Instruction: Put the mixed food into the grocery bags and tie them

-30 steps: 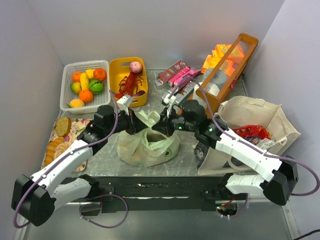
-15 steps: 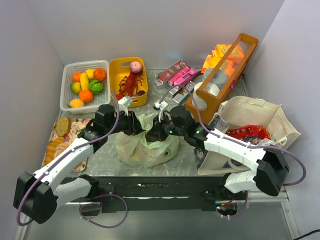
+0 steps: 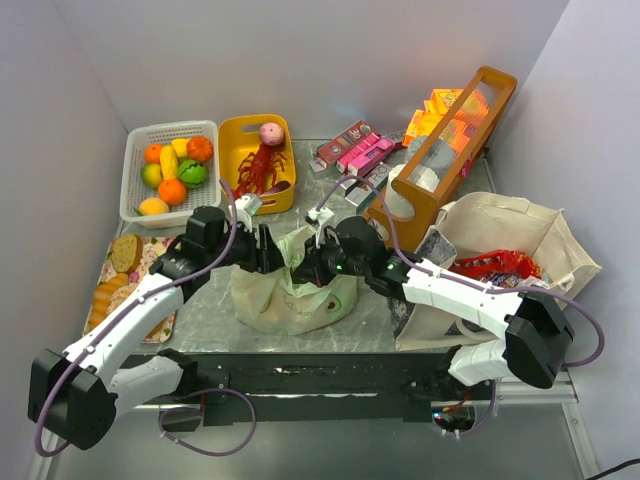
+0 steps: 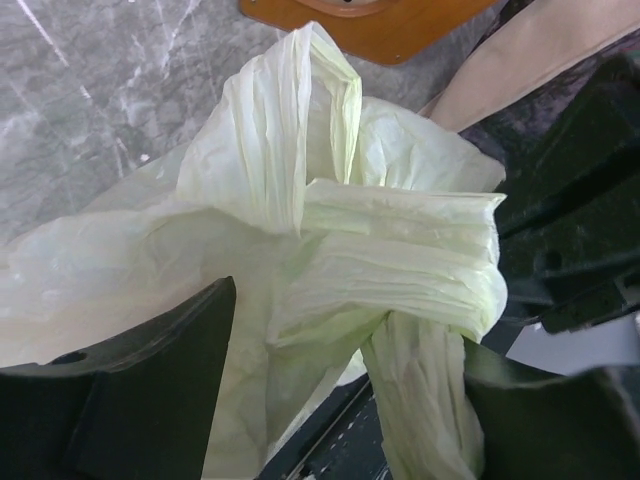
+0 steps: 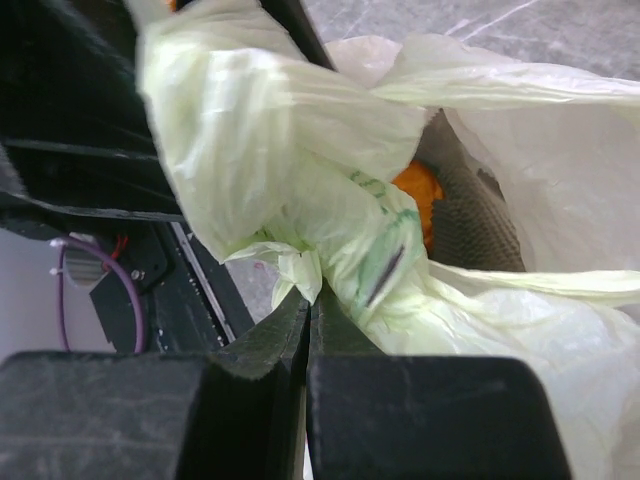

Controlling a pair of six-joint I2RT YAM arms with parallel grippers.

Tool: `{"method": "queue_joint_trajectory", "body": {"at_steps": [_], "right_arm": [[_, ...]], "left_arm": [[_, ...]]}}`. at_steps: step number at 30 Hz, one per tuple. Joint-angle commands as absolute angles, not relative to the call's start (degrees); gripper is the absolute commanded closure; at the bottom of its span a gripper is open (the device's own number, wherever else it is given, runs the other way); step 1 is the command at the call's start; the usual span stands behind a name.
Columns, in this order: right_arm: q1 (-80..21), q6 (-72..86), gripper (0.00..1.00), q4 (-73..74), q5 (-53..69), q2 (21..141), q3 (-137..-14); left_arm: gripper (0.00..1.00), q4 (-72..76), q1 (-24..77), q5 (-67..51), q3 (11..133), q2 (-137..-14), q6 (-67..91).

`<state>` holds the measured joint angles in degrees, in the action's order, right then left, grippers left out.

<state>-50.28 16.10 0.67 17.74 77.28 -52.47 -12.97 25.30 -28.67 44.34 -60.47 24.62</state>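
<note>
Over the pale green bag (image 3: 287, 300), the left hand (image 3: 273, 250) has opened wide.

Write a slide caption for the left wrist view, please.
Open left gripper straddles the crossed loop handles of the thin, crinkly, pale green plastic bag on a grey marbled table.

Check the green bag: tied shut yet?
Not fully. The green bag has its handles wrapped over each other, but a gap beside them shows something orange inside. Knot tightness: cannot tell.
</note>
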Motion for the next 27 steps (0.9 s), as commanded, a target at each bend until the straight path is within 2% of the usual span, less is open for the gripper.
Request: {"method": "queue_joint_trajectory", "body": {"at_steps": [1, 9, 14, 15, 17, 18, 21, 27], "right_arm": [[-50.5, 17.9, 1.00, -0.5, 13.9, 76.3, -51.9], [-50.3, 18.4, 1.00, 0.9, 14.3, 77.1, -53.2], [-50.3, 18.6, 1.00, 0.5, 15.9, 78.0, -53.6], [-50.3, 18.7, 1.00, 0.4, 16.1, 78.0, -53.6], [-50.3, 18.8, 1.00, 0.4, 16.1, 78.1, -53.7], [-50.3, 18.8, 1.00, 0.4, 16.1, 78.1, -53.7], [-50.2, 18.7, 1.00, 1.0, 15.3, 78.4, -53.8], [-50.3, 18.7, 1.00, 1.7, 13.1, 78.4, -53.7]], "left_arm": [[0.35, -16.5, 24.4, -30.3, 47.4, -56.7, 20.4], [0.35, -18.3, 23.7, -26.8, 45.7, -48.0, 17.3], [0.41, -17.7, 23.7, -25.8, 44.9, -46.5, 17.5], [0.43, -17.7, 23.7, -25.8, 45.0, -46.7, 17.5], [0.57, -17.4, 23.6, -25.8, 45.0, -47.0, 17.7], [0.72, -17.3, 23.7, -25.9, 45.0, -47.1, 17.7], [0.99, -17.9, 23.6, -24.7, 45.6, -47.2, 17.7], [0.99, -19.2, 23.6, -22.5, 46.8, -44.6, 17.4]]}}
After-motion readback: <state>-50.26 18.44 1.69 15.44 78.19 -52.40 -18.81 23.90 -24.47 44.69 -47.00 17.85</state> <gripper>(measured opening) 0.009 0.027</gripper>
